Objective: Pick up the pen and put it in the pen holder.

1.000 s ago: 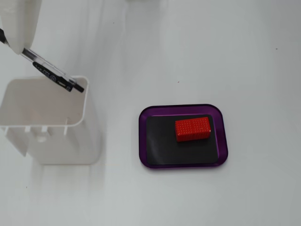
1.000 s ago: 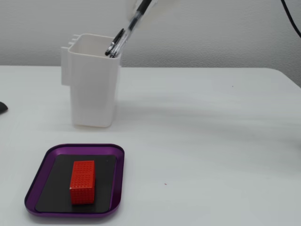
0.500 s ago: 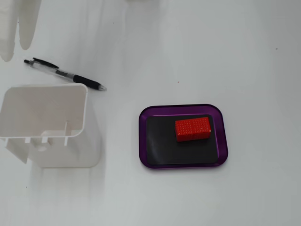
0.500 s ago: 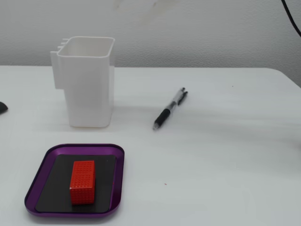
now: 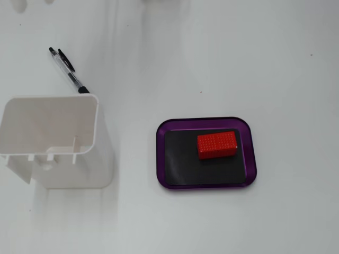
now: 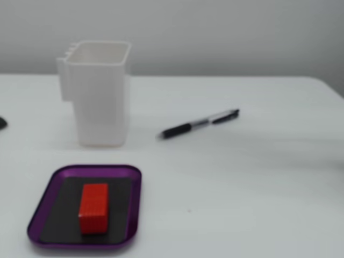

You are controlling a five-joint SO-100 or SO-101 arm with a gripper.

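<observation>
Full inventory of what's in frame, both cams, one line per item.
pen: 1, black and clear barrel, lying flat on the table beside the holder, outside it; part of it hidden behind the holder in a fixed view
pen holder: 1, white, upright, nothing visible inside from above; also in a fixed view
tray: 1, purple rim with black liner, on the table apart from the holder; also in a fixed view
block: 1, red, textured top, lying on the tray's black liner; also in a fixed view
table: 1, white
arm and tool: a small part of the gripper at the edge of each view
</observation>
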